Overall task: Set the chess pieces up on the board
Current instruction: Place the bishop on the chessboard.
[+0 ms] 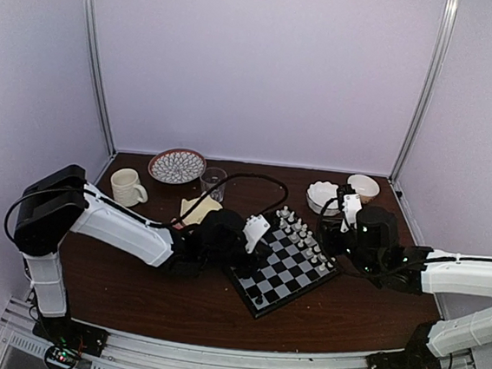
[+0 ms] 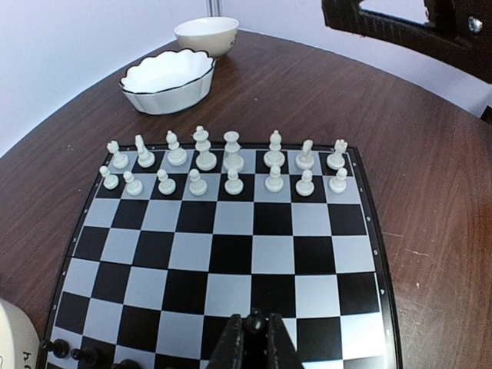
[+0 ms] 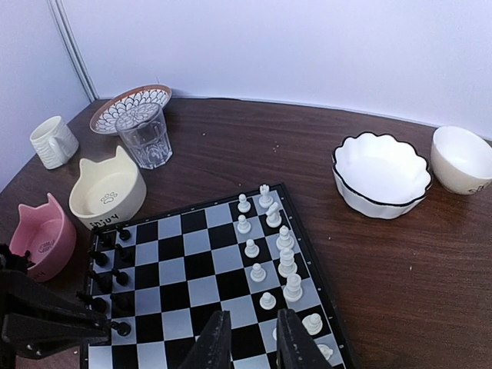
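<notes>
Two grippers hang over a black-and-grey chequered board [image 1: 285, 271] that lies cornerwise on a dark wood worktop [image 1: 364, 314]. The left gripper [image 2: 252, 329] is clenched on a single black chess piece [image 2: 252, 320], low over the rows nearest it. Only the piece's rounded top shows between the fingers, so its kind cannot be told, but it is clear of the board. The right gripper [image 3: 251, 319] is above the opposite side, its jaws parted with nothing between them.

Sixteen white chessmen [image 2: 231, 161] stand in two full rows along that opposite side. The other black chessmen [image 3: 115, 273] stand along the edge nearest the left gripper. They are dark against dark squares, cut off at the bottom corner of the left wrist view and partly behind the left arm [image 1: 129, 226] from above, so their number is unclear.

Beyond the white rows sit a scalloped white bowl [image 2: 165, 77] with a dark rim and, just beside it, a plain cream bowl [image 2: 206, 34]. Off the black side are a cream cat-eared bowl [image 3: 108, 196] and a pink cat-eared bowl [image 3: 42, 238]. The pink one barely shows from overhead, where the left arm covers that spot. Farther back stand a clear glass [image 3: 144, 134], a patterned plate [image 3: 131, 108] and a pale mug [image 3: 52, 142]
</notes>
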